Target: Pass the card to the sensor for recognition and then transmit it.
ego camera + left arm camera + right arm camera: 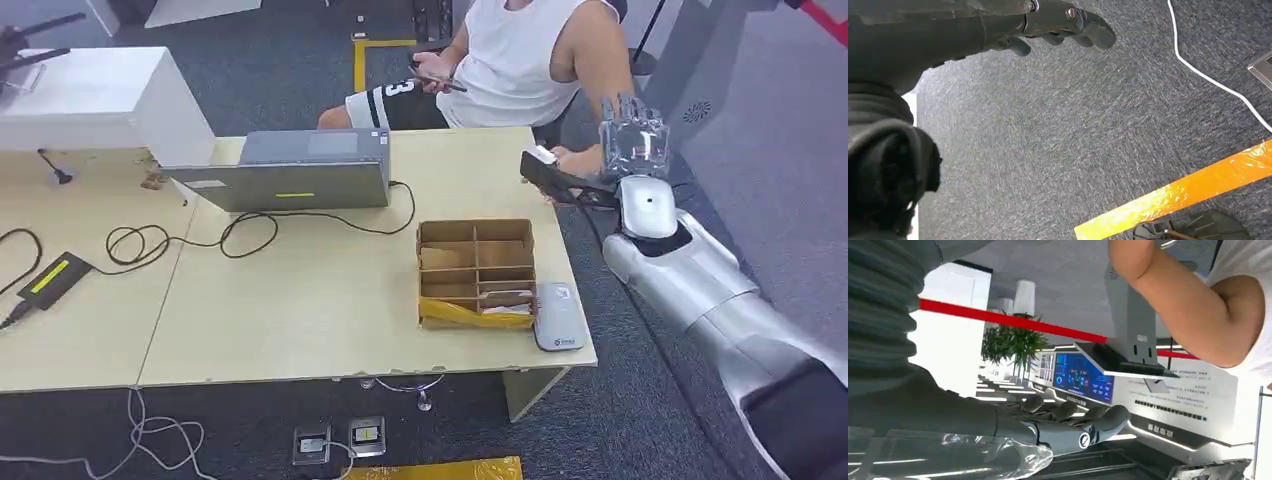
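My right hand (633,140) is raised beyond the table's far right corner, fingers spread upward and holding nothing. In the right wrist view its fingers (1073,421) lie stretched out and bare. Just left of it, a person's hand (575,158) shows behind my dark wrist camera with a white end. The white-grey sensor (558,316) lies on the table (300,320) near its front right corner. My left hand (1058,22) hangs over grey carpet, fingers loosely extended and holding nothing.
A divided cardboard box (476,270) stands beside the sensor. A grey laptop-like unit (290,170), looped cables (190,240) and a black adapter (50,278) lie further left. A person in a white shirt (520,60) sits behind the table. Orange tape (1188,190) crosses the floor.
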`<state>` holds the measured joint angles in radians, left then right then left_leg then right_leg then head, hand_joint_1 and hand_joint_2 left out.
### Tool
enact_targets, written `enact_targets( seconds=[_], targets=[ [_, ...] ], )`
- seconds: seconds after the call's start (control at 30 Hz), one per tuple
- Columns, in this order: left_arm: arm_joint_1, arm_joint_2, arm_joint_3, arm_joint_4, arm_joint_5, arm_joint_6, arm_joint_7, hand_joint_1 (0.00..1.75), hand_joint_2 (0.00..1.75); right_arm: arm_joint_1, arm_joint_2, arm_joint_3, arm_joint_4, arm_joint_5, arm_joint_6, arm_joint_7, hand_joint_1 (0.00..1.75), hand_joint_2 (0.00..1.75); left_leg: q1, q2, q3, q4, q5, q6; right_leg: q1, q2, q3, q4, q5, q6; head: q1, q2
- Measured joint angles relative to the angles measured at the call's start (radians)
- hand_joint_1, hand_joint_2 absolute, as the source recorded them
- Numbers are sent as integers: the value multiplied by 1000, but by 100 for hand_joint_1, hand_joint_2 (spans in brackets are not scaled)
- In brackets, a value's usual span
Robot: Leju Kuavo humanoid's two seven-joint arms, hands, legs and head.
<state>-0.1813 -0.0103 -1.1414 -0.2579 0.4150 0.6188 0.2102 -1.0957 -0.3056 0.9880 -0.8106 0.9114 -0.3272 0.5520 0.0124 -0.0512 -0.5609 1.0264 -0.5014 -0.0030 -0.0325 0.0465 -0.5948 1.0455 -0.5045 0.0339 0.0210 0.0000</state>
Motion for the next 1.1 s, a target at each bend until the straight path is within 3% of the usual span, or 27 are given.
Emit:
enact_targets(
  seconds=[0.17,0.33,0.5,0.67,0.83,1.1],
  targets=[
    [0,0,0,0,0,2,0,0,0,17,0,-13,-7,-15,-28,-5,0,175,0,1,0,0,0,0,0,1,0,0,0,0,0,0],
    [5,1,-1,0,6,19,0,0,0,66,-5,-61,-89,-88,-203,-43,0,175,0,1,1,0,0,0,0,1,0,0,0,0,0,0],
    [18,1,0,0,26,32,-6,0,0,162,-9,-127,-260,-247,-313,-190,0,175,1,1,1,0,0,0,1,1,0,0,0,0,0,0],
    [45,2,0,0,43,34,-28,0,0,318,-17,-167,-496,-328,-283,-268,0,175,1,2,1,0,-1,-1,1,1,0,0,0,-1,0,0],
    [53,3,0,1,55,35,-40,0,0,468,-27,-178,-696,-406,-209,-338,0,175,1,2,1,0,-1,-1,1,1,0,-1,-1,-1,0,0],
    [58,6,0,1,62,36,-42,0,0,637,-42,-175,-837,-413,-134,-361,0,175,1,3,1,0,-1,-2,1,1,0,-1,-1,-1,0,0]
  ],
)
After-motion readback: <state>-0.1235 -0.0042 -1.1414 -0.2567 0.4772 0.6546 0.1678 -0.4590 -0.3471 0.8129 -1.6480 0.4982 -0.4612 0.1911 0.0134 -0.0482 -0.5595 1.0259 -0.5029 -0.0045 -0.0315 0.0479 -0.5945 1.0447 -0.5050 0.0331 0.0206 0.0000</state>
